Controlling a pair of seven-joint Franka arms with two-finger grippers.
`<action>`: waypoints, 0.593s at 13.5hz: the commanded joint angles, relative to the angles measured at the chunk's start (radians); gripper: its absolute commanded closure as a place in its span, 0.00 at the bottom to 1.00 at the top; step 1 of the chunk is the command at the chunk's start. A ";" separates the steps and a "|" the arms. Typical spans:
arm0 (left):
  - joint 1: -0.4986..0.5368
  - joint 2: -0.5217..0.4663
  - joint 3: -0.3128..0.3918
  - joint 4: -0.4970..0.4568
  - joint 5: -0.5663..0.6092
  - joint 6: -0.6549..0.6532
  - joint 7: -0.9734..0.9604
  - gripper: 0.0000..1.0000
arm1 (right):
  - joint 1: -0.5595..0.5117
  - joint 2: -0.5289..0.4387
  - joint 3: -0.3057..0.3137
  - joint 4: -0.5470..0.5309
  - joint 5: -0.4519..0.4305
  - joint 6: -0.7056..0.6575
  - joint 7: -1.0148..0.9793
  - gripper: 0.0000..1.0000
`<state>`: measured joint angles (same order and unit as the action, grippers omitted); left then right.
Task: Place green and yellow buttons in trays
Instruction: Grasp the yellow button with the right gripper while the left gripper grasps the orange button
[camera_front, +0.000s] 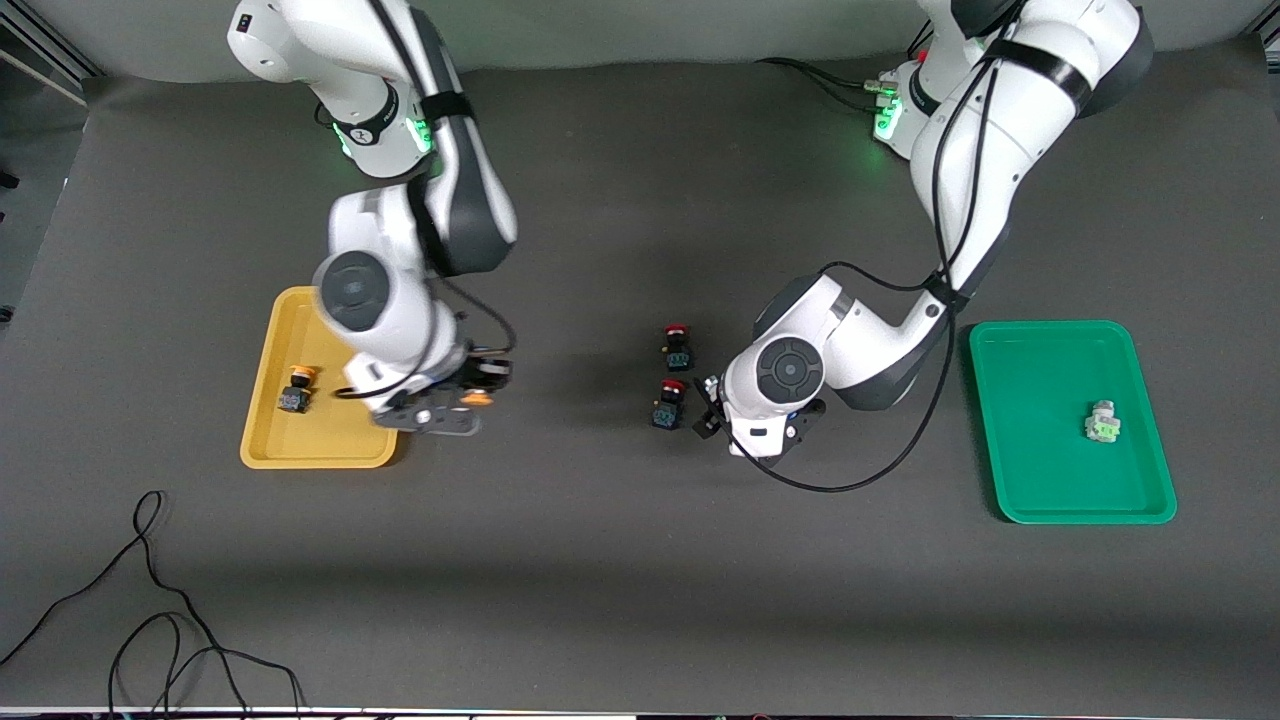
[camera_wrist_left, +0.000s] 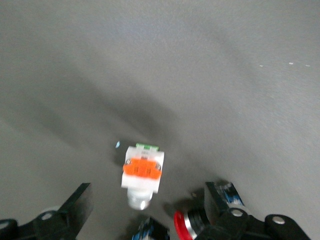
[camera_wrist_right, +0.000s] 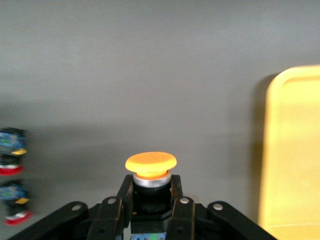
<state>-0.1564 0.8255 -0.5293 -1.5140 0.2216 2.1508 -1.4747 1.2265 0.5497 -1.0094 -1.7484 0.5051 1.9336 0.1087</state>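
Legible text, labels, brands, numbers, signs: none. A small dark mark stood on the white casing of the right arm (camera_front: 365, 125) near its green-lit joint, too small to be read. The buttons, both trays and the bench carried no lettering that could be made out in any view.

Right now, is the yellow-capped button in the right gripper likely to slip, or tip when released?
Probably rigid: the right gripper is shut on the dark body of the yellow-capped button, which shows no squashing. It may tip when released: its wide cap overhangs the body, and another button seems to lie sideways in the yellow tray.
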 joint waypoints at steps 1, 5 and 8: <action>-0.090 0.001 0.089 -0.031 0.012 0.055 -0.022 0.01 | 0.007 -0.083 -0.115 -0.120 -0.013 -0.008 -0.220 0.80; -0.109 0.009 0.106 -0.037 0.012 0.080 -0.022 0.58 | 0.001 -0.097 -0.238 -0.302 0.004 0.080 -0.478 0.81; -0.120 0.001 0.112 -0.035 0.012 0.080 -0.022 1.00 | -0.038 -0.073 -0.224 -0.452 0.154 0.261 -0.653 0.82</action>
<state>-0.2533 0.8488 -0.4418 -1.5389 0.2224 2.2199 -1.4754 1.1945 0.4824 -1.2447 -2.1097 0.5682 2.0958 -0.4357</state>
